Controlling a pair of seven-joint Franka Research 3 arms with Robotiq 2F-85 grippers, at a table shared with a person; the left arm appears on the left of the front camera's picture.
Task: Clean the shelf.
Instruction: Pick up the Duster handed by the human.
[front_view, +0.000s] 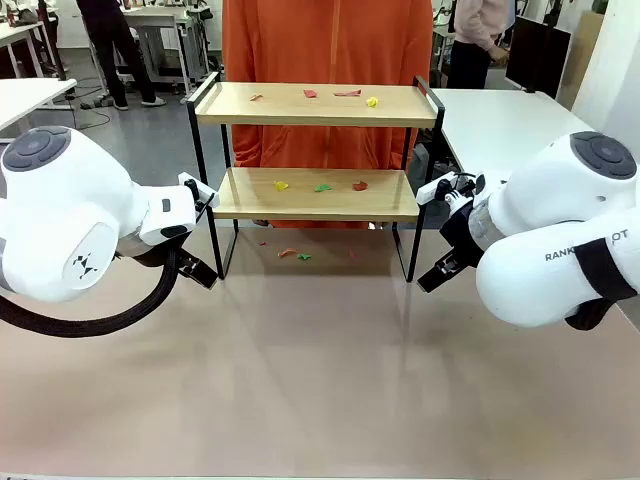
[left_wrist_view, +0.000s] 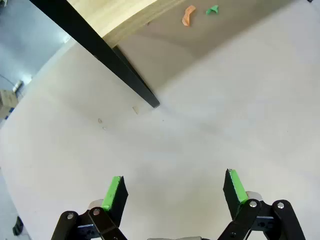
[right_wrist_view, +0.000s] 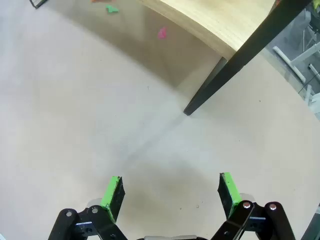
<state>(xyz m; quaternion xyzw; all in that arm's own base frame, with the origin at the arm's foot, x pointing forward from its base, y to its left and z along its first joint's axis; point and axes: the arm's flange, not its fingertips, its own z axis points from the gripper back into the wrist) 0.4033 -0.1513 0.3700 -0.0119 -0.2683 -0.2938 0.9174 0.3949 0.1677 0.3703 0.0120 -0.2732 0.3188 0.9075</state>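
Observation:
The shelf (front_view: 318, 105) stands at the middle of the table, with small coloured scraps on its top board and on its lower board (front_view: 250, 195). An orange scrap (front_view: 287, 253) and a green scrap (front_view: 303, 257) lie on the table under it. My left gripper (front_view: 197, 270) hangs low near the shelf's left front leg (left_wrist_view: 100, 50); in the left wrist view it (left_wrist_view: 174, 181) is open and holds nothing. My right gripper (front_view: 441, 274) hovers by the right front leg (right_wrist_view: 235, 65), also open (right_wrist_view: 170, 183) and holding nothing.
A person in an orange top (front_view: 320, 40) stands right behind the shelf. A pink scrap (right_wrist_view: 162, 33) lies under the lower board near the right leg. White tables (front_view: 500, 120) flank the far side. The near tabletop (front_view: 320, 380) is bare.

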